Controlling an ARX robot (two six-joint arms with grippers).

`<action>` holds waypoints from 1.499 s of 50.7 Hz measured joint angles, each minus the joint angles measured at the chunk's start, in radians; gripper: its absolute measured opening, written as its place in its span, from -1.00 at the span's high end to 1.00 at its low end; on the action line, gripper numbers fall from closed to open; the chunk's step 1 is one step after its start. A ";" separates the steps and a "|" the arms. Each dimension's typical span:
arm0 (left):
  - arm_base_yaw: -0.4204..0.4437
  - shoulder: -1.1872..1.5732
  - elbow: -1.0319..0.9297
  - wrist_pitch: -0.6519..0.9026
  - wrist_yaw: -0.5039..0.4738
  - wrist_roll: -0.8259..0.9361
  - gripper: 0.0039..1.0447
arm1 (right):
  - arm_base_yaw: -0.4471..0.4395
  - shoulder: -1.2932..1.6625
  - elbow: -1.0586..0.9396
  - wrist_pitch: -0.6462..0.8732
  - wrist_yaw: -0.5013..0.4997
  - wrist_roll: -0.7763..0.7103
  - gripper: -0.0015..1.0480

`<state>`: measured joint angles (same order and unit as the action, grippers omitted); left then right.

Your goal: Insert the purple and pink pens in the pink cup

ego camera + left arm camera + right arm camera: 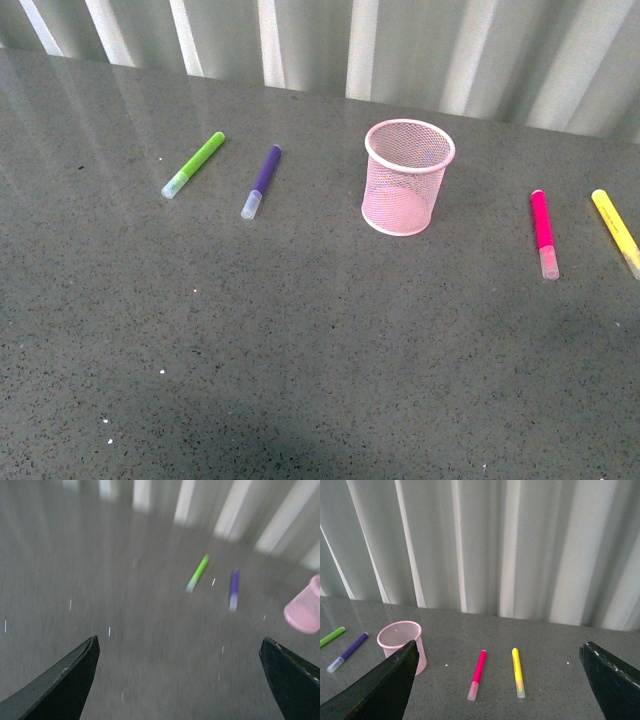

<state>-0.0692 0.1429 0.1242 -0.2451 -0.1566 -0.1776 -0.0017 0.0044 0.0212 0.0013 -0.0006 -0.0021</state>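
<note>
The grey table (300, 350) bears everything. The left gripper (180, 680) and right gripper (500, 685) are both spread wide and empty. The pink cup (408, 177) stands upright. In the front view, the purple pen (262, 181) lies flat at its 9 o'clock and the pink pen (544, 234) at its 4 o'clock, each well apart. The green marker (194, 164) and yellow marker (615, 230) lie outside them.

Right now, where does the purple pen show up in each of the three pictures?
Front view: purple pen lies between green pen and cup.
Left wrist view: blurred, purple pen between green pen and cup.
Right wrist view: purple pen again between green pen and cup.
Shared landmark: the cup.
</note>
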 joint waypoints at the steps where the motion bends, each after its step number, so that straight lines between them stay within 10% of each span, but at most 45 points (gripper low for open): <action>1: -0.020 0.053 0.031 -0.053 -0.029 -0.040 -0.88 | 0.000 0.000 0.000 0.000 0.000 0.000 -0.87; 22: -0.098 0.816 0.600 0.286 0.045 -0.116 -0.88 | 0.000 0.000 0.000 0.000 0.000 0.000 -0.87; 53: -0.188 1.885 1.680 -0.404 0.134 0.105 -0.88 | 0.000 0.000 0.000 0.000 0.000 0.000 -0.87; 76: -0.238 2.097 1.746 -0.304 0.134 0.101 -0.88 | 0.000 0.000 0.000 0.000 0.000 0.000 -0.87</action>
<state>-0.3073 2.2398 1.8702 -0.5491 -0.0223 -0.0769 -0.0017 0.0040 0.0212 0.0013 -0.0006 -0.0021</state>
